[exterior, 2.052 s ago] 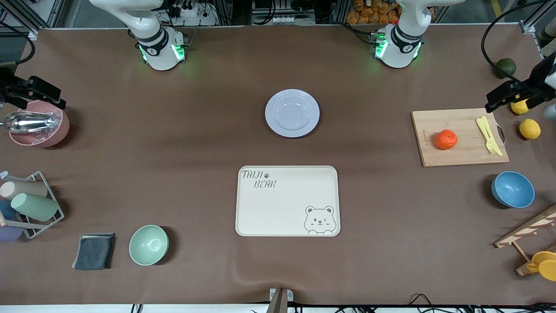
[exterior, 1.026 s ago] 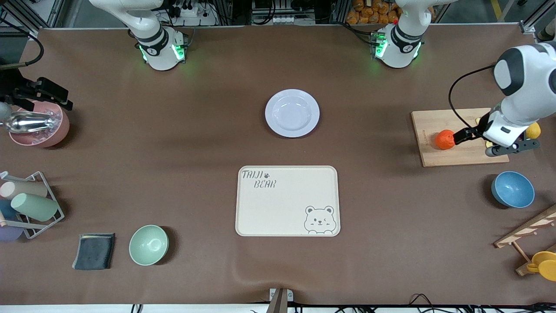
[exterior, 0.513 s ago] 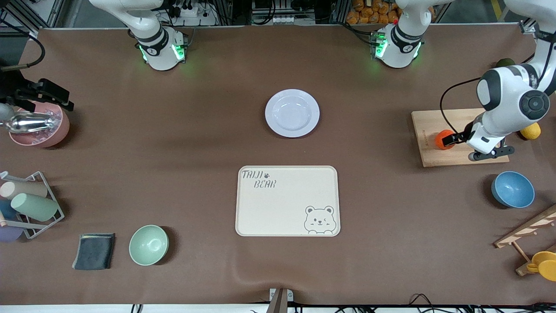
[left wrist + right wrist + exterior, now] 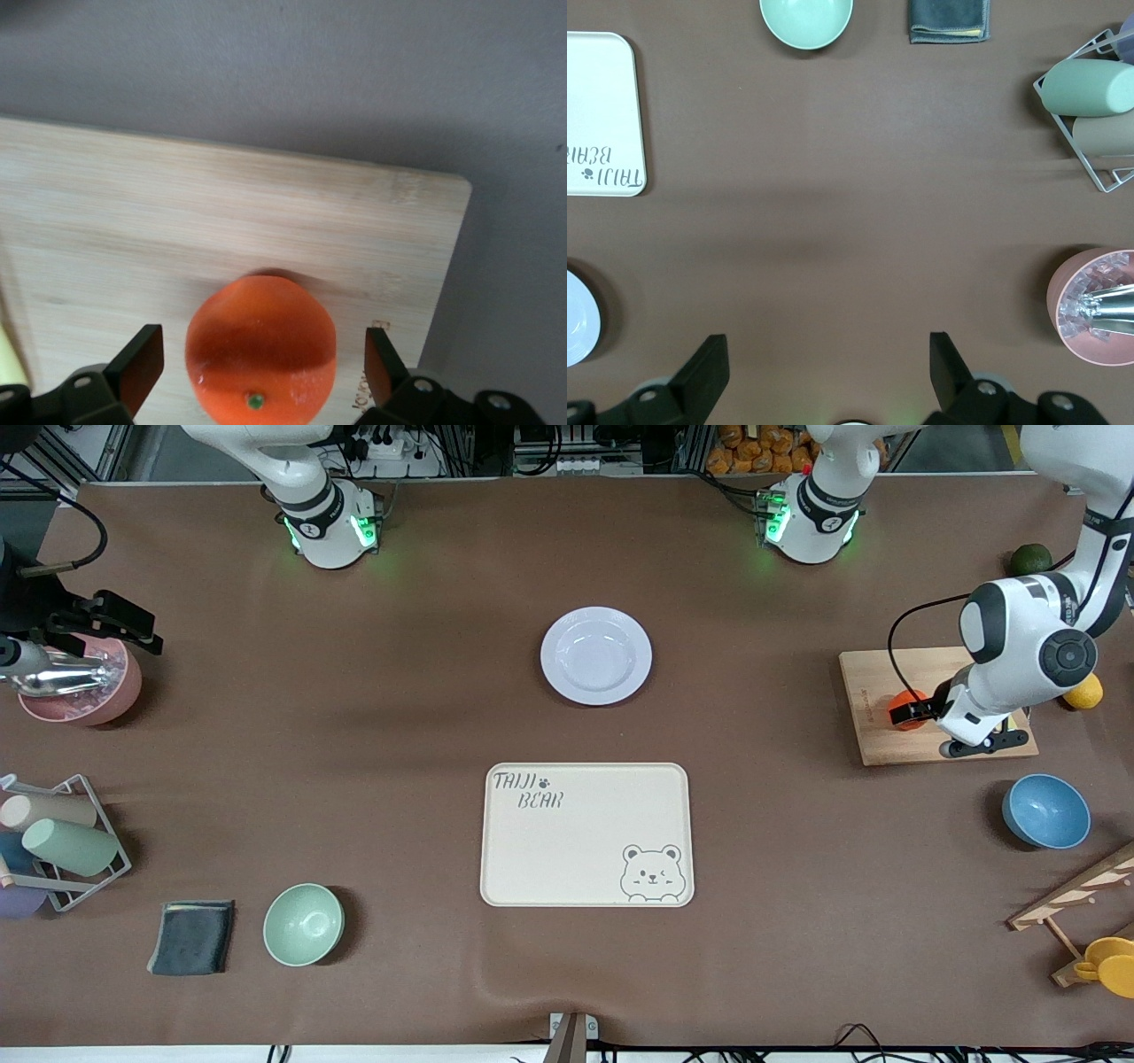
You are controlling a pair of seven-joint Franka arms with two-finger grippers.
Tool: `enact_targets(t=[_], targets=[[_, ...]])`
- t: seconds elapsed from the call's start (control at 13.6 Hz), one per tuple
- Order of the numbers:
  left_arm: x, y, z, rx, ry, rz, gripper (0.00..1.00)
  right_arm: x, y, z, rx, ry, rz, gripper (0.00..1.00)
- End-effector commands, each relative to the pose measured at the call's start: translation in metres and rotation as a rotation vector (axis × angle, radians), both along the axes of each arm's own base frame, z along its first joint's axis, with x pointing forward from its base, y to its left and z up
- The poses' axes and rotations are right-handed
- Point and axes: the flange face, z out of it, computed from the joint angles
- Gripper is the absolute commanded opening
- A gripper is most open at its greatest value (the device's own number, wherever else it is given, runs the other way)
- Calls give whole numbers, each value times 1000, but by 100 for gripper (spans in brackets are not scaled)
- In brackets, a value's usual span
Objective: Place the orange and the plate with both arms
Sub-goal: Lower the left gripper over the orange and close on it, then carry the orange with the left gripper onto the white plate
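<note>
Mostly hidden from the high front camera, the small round red-orange orange shows only as a sliver past the left arm's white wrist, sitting on the pale wooden cutting board at the left arm's end of the table. The left wrist view gives it plainly: the orange rests on the board between the two black fingers of the left gripper, which stand spread with a gap at each side of the fruit — not touching it. The left arm bends down steeply from its base, elbow high and wrist tilted over the board. A yellow lemon peeks out past that arm, partly covered, and a dark green round fruit lies farther from the front camera. The round glossy lavender-white plate sits bare on the brown table, well apart from the orange, farther from the front camera than the cream rectangular bear tray. The right arm waits — its right gripper hangs over the pink bowl holding a metal scoop at the right arm's end of the table, largely cut off by the frame edge; in the right wrist view its fingers stand wide apart over bare table.
</note>
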Motion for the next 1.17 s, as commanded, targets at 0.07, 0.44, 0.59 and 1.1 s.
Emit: enact_targets(t=[0.07,0.44,0.59,1.1], targets=[[-4,14,-21,-1,29,-3,100,-1,2,-3,-2,1,0,100],[-2,12,-22,3,32,-47,26,2,10,-18,5,23,10,100],[1,11,-18,4,24,-51,8,4,15,-23,9,21,17,100],[50,-140,59,-33,-132,-285,6,10,42,-51,43,41,56,100]])
